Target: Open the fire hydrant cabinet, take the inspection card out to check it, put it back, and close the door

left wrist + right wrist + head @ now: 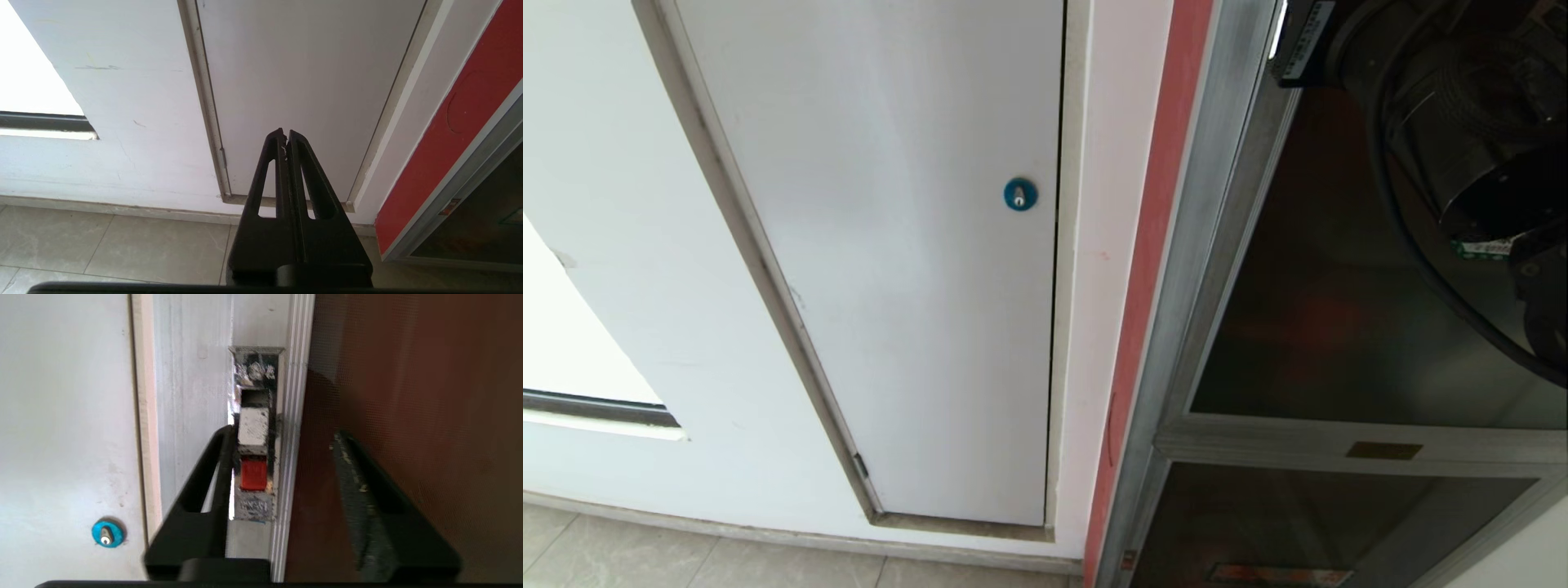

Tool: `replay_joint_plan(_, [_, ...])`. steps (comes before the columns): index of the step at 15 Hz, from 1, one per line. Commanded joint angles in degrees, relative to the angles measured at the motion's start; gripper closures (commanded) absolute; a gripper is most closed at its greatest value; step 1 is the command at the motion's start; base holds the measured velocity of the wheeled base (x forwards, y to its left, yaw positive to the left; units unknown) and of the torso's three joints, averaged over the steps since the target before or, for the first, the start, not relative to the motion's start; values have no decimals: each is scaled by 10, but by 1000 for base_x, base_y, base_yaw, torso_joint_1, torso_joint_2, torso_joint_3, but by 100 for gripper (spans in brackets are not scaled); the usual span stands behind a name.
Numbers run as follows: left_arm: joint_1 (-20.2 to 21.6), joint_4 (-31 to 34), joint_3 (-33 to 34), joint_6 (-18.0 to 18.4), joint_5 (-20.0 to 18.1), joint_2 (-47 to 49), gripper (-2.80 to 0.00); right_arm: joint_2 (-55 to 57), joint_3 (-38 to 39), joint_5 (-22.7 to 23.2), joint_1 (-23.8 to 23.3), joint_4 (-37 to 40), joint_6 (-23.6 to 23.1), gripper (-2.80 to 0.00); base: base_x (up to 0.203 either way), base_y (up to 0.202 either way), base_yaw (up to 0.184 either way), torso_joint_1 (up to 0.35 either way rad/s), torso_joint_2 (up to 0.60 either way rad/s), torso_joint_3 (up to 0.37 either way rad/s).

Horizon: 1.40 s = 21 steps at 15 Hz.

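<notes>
Bracketing the latch (256,457) on the door (408,396), the right pincer (282,437) has fingers apart, likely to work its catch; the fire hydrant cabinet (1217,204) looks closed, inspection card unseen; the left pincer (286,136) hangs together, idle near the floor (122,245).

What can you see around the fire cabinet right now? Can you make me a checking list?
Surface: grey floor tiles below the wall.
Job's things: fire hydrant cabinet, silver frame; its dark glass door looks shut; latch with a red button on the door frame; inspection card not seen.
Clutter: nothing seen.
Hands: right hand open, one finger beside the latch, the other in front of the glass; left hand shut, parked low, pointing at the white panel door.
Cables: black cable looping by the right arm.
Surroundings: round blue lock; red strip beside the cabinet.
</notes>
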<state>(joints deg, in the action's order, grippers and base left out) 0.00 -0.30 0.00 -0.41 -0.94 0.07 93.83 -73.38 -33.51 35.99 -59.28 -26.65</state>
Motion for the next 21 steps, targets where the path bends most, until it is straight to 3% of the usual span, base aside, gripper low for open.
replay_joint_plan(1, [0,0,0,0,0,0,0,5,-7,-2,0,-3,-2,0,0,0,0,0,0,0])
replay_joint_plan(14, [0,0,0,0,0,0,0,-12,-5,-8,3,-1,-2,0,0,0,0,0,0,0])
replay_joint_plan(21, [0,0,0,0,0,0,0,-43,11,-33,47,12,-15,0,0,0,0,0,0,0])
